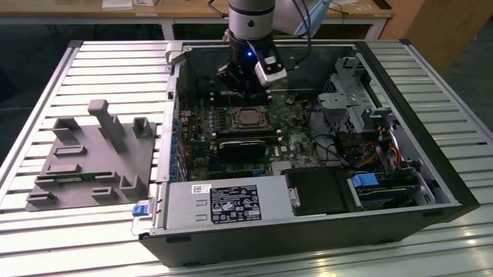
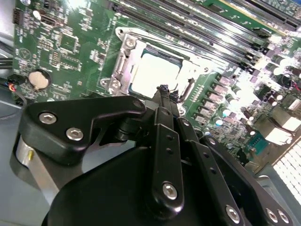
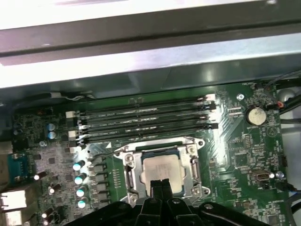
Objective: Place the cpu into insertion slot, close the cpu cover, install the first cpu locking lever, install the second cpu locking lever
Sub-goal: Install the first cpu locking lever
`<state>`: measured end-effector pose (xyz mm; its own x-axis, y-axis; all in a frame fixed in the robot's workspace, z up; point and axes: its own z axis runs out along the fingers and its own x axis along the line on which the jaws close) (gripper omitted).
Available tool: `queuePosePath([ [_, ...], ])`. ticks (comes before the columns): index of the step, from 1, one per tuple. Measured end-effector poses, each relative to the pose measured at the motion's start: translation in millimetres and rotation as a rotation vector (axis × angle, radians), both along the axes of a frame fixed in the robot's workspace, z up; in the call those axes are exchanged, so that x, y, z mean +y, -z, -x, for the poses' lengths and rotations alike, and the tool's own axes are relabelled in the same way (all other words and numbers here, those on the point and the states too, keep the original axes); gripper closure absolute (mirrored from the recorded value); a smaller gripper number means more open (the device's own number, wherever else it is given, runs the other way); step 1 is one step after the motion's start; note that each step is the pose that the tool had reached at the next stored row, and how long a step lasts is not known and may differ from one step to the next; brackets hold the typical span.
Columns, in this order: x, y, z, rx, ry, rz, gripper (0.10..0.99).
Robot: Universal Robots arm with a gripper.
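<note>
Exterior view: the arm reaches down into an open computer case (image 1: pixel 451 173) lying on a slatted metal counter (image 1: pixel 115 63), and its hand (image 1: pixel 245 99) hangs just above the green board, close over the cpu (image 1: pixel 248 118). In both wrist views the hand's (image 3: pixel 160 184) 2 black fingertips (image 2: pixel 163 90) are pressed together with nothing between them, their ends at the edge of the cpu cover (image 3: pixel 132 172). The cpu (image 3: pixel 162 165) lies flat in the insertion slot (image 3: pixel 157 154), its pale metal top showing through the square cut-out of the cover, which lies down around it. I cannot tell whether the locking levers are latched. 4 long black memory slots (image 3: pixel 141 120) run just beside the socket, and a round coin battery (image 3: pixel 256 114) sits well apart. A black printed label (image 1: pixel 235 205) sits on the power supply. A grey moulded fixture (image 1: pixel 96 156) rests on the counter beside the case
</note>
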<state>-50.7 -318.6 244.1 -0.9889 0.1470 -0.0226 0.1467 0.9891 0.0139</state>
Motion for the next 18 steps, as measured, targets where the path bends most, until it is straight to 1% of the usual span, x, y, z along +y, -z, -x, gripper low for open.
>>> queuePosePath([
  [12,0.0,0.0,25.9,-0.0042,0.000,0.000,0.984],
  [18,0.0,0.0,34.8,-0.0050,0.000,0.000,0.984],
])
